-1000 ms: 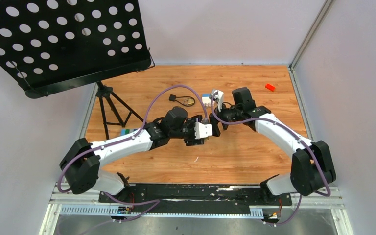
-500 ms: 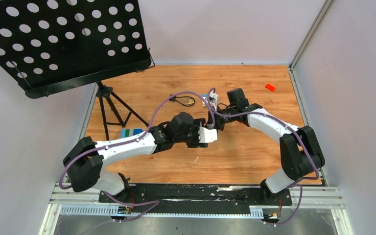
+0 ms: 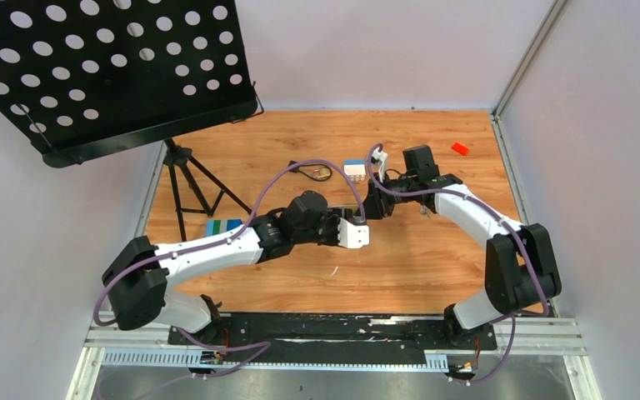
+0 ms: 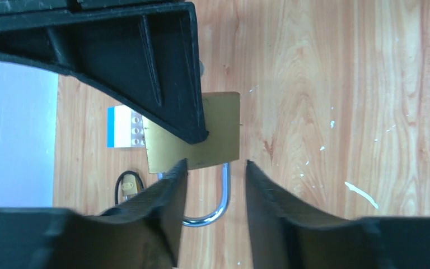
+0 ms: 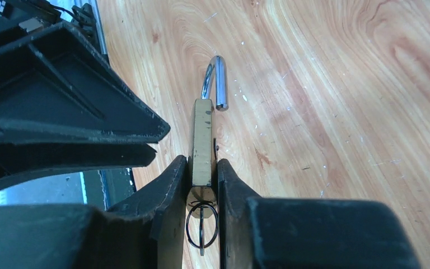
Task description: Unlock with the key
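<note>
Brass-bodied, the padlock (image 5: 203, 131) is clamped edge-on by the right end effector (image 5: 201, 163), the key (image 5: 200, 194) apparently seated in its base, while the left end effector (image 4: 215, 174) gapes short of the shackle (image 4: 224, 193); closing off-centre could wrench the lock askew and dislodge the key.

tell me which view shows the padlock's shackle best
Right wrist: the shackle stands sprung open, free end out of the brass padlock clamped edge-on between the right fingers. Left wrist shows its loop, one side behind a left finger. Top external shows none of it.
</note>
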`<action>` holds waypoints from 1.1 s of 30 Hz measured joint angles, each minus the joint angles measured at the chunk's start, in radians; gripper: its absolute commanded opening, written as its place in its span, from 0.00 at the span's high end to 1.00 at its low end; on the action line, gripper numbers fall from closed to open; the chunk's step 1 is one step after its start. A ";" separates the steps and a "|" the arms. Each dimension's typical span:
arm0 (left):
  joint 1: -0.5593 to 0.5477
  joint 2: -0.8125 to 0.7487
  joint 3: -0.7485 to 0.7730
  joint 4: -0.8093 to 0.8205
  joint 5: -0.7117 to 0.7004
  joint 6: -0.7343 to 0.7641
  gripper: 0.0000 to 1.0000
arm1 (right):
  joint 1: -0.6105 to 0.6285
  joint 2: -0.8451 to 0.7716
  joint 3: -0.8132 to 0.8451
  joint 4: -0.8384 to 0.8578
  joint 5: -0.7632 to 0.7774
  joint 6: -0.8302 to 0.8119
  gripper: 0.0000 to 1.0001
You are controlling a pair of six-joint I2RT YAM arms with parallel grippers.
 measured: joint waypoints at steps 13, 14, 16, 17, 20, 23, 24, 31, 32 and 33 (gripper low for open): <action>0.192 -0.071 0.052 -0.120 0.224 -0.024 0.33 | 0.000 -0.109 -0.003 -0.099 -0.023 -0.191 1.00; 0.199 -0.062 0.066 -0.134 0.243 -0.029 0.33 | 0.000 -0.114 -0.003 -0.104 -0.028 -0.198 1.00; 0.206 -0.034 0.097 -0.159 0.283 -0.042 0.34 | 0.000 -0.127 -0.005 -0.105 -0.037 -0.206 1.00; 0.209 -0.021 0.108 -0.167 0.297 -0.048 0.35 | 0.000 -0.132 -0.005 -0.104 -0.042 -0.209 1.00; 0.211 0.034 0.145 -0.193 0.344 -0.070 0.44 | 0.000 -0.146 -0.010 -0.103 -0.060 -0.217 1.00; 0.212 0.087 0.173 -0.223 0.374 -0.087 0.60 | 0.000 -0.152 -0.019 -0.104 -0.068 -0.218 1.00; 0.212 0.101 0.184 -0.237 0.383 -0.089 0.64 | 0.000 -0.152 -0.021 -0.104 -0.068 -0.217 1.00; 0.219 0.119 0.200 -0.283 0.454 -0.067 0.71 | -0.018 -0.153 -0.037 -0.097 -0.028 -0.191 1.00; 0.219 0.118 0.200 -0.288 0.468 -0.061 0.71 | -0.020 -0.153 -0.037 -0.094 -0.018 -0.187 1.00; 0.219 0.116 0.200 -0.294 0.482 -0.057 0.71 | -0.024 -0.153 -0.037 -0.087 -0.006 -0.182 1.00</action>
